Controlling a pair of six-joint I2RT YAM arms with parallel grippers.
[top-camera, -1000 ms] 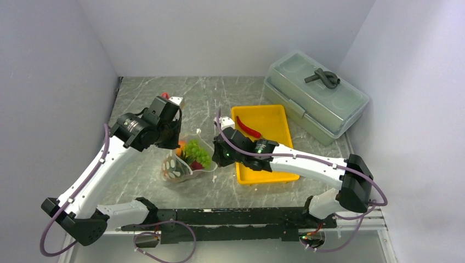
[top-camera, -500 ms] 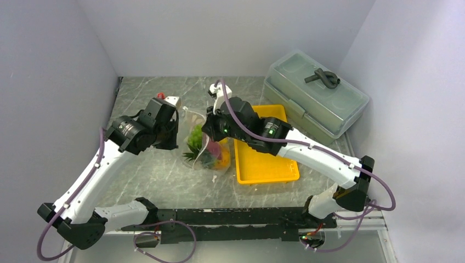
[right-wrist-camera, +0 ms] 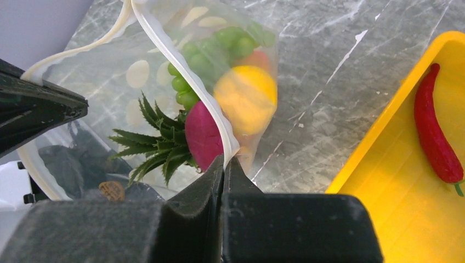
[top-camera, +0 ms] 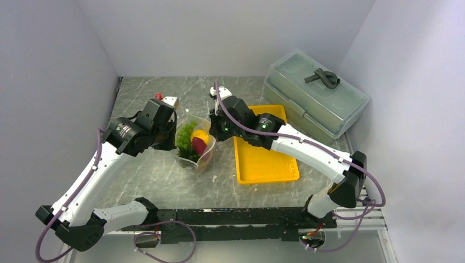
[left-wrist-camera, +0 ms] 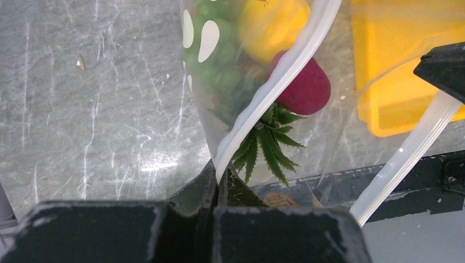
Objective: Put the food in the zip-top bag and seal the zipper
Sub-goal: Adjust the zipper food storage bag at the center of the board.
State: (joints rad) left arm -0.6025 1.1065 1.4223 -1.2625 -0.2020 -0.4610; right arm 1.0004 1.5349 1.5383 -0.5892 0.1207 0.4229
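Observation:
The zip-top bag (top-camera: 193,143) hangs between both grippers with its mouth open. My left gripper (left-wrist-camera: 219,167) is shut on the left end of the zipper (left-wrist-camera: 274,90). My right gripper (right-wrist-camera: 224,160) is shut on the zipper's right end (right-wrist-camera: 186,71). Inside the bag lie green grapes (right-wrist-camera: 203,60), a yellow-orange round fruit (right-wrist-camera: 247,96) and a magenta piece (right-wrist-camera: 203,137) with a green spiky crown (right-wrist-camera: 153,142). A red chili pepper (right-wrist-camera: 436,137) lies in the yellow tray (right-wrist-camera: 384,181), outside the bag. In the top view the right arm hides the chili.
The yellow tray (top-camera: 266,161) sits just right of the bag, under the right arm. A big grey-green lidded box (top-camera: 315,96) stands at the back right corner. White walls close in the table on three sides.
The right arm has raised its end of the bag while the left arm stayed nearly still. The right gripper swung back and up along the mouth; the food settled to the bottom.

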